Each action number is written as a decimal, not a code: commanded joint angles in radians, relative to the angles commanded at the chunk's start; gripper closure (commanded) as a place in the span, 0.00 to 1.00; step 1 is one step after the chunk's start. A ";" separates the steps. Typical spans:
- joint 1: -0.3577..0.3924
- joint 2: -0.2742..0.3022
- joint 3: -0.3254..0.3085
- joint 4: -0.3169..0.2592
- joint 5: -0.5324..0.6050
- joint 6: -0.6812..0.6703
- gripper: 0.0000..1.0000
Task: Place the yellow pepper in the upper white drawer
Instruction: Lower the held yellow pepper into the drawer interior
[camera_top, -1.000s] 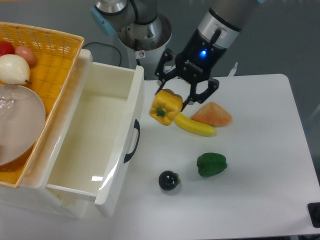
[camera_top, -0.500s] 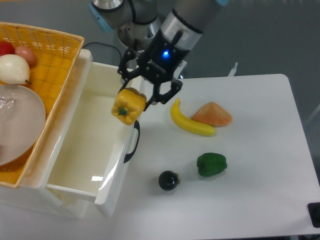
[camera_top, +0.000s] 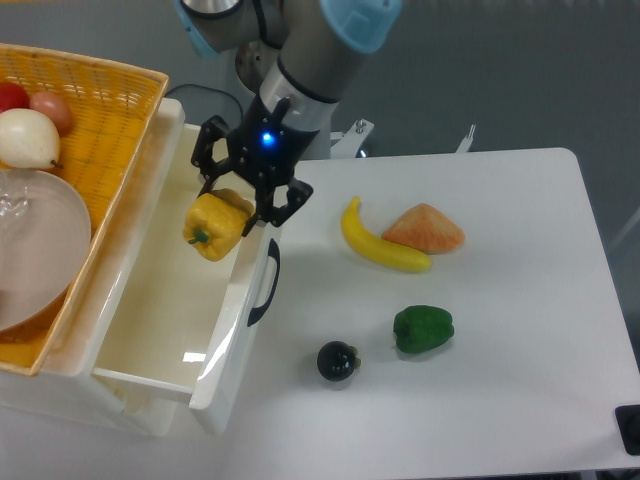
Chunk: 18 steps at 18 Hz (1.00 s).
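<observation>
Yellow pepper (camera_top: 214, 225) now over the upper white drawer (camera_top: 180, 290) (gripper (camera_top: 240, 205) clamped around it).

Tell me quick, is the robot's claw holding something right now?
End effector: closed on the yellow pepper, holding it over the open upper white drawer.

One fixed camera looks steeply down from the near side, drawer (camera_top: 170, 300) left, table (camera_top: 500, 400) right.

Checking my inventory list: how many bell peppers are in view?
2. The glossy yellow bell pepper hangs in the end effector over the white plastic drawer; the green bell pepper lies on the table.
</observation>
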 joint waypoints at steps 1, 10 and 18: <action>0.000 0.000 0.000 0.002 0.000 0.000 0.88; -0.012 -0.011 -0.020 0.006 0.008 0.003 0.84; -0.021 -0.018 -0.037 0.012 0.011 0.027 0.73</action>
